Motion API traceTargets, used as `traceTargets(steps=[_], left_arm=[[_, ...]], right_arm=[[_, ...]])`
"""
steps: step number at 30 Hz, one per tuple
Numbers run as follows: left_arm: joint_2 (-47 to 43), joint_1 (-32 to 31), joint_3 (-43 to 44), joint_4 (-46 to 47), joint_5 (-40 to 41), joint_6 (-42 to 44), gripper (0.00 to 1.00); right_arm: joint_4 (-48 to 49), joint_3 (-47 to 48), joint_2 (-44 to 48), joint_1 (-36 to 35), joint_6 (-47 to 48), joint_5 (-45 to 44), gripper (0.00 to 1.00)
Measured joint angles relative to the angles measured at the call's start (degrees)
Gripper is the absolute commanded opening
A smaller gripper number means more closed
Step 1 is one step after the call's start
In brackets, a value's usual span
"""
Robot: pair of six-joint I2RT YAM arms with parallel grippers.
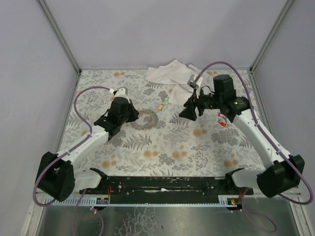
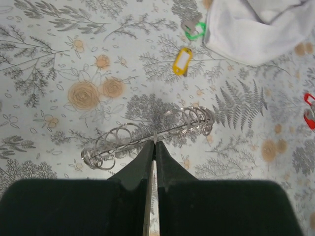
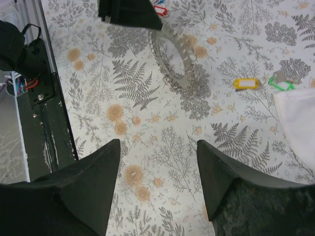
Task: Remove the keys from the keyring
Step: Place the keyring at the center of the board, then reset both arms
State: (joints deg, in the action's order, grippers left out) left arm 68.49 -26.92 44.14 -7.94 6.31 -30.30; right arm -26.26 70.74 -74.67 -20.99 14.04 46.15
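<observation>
The keyring point(image 2: 147, 135) is a loose coil of thin silvery rings held above the floral mat; it also shows in the top view point(image 1: 146, 119) and the right wrist view point(image 3: 172, 64). My left gripper point(image 2: 155, 144) is shut, with a thin ring of the keyring pinched at its tips. A yellow-tagged key point(image 2: 181, 61) and a green-tagged key point(image 2: 194, 30) lie apart from the ring, near the cloth. A red key point(image 2: 309, 110) lies further right. My right gripper point(image 3: 158, 147) is open and empty above bare mat, to the right of the keyring point(image 1: 189, 113).
A crumpled white cloth point(image 1: 172, 73) lies at the back of the mat, next to the green key. The black rail point(image 1: 162, 184) with the arm bases runs along the near edge. Grey walls close in the left, back and right.
</observation>
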Motion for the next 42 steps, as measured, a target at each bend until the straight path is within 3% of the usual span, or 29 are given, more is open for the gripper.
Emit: traceTargets(steps=[17, 20, 23, 24, 26, 30, 33, 38, 42], left_arm=[[15.7, 8.6, 4.3, 7.6, 2.5, -1.4, 0.03], [18.5, 9.6, 5.3, 8.5, 3.3, -1.4, 0.2], [20.2, 10.5, 5.9, 9.1, 4.9, -1.8, 0.53], [20.2, 10.8, 5.9, 9.1, 5.7, -1.8, 0.69], [19.3, 11.2, 5.8, 9.4, 7.1, -1.6, 0.81], [11.3, 11.3, 2.4, 11.5, 8.6, -1.7, 1.0], [-0.5, 11.3, -2.5, 13.7, 8.3, -1.4, 1.0], [-18.1, 11.8, -5.5, 15.6, 2.4, -1.0, 1.0], [-26.1, 12.0, -0.6, 11.4, -5.3, 0.4, 1.0]], right_arm=[[7.3, -11.8, 9.7, 7.8, 0.5, 1.6, 0.77], [7.7, -12.3, 9.9, 8.5, 0.5, 1.8, 0.77], [7.8, -12.6, 10.3, 9.5, 0.4, 2.2, 0.79], [7.8, -12.6, 10.5, 9.9, 0.5, 2.4, 0.8], [7.8, -12.7, 11.1, 10.7, 0.5, 2.6, 0.82], [7.8, -12.6, 12.1, 12.2, 0.7, 2.9, 0.88], [7.0, -12.4, 12.2, 13.0, 1.4, 2.7, 1.0], [0.4, -6.3, 11.7, 13.2, 5.4, -0.9, 0.99], [-5.4, 4.0, 11.6, 13.2, 6.1, -7.8, 0.99]])
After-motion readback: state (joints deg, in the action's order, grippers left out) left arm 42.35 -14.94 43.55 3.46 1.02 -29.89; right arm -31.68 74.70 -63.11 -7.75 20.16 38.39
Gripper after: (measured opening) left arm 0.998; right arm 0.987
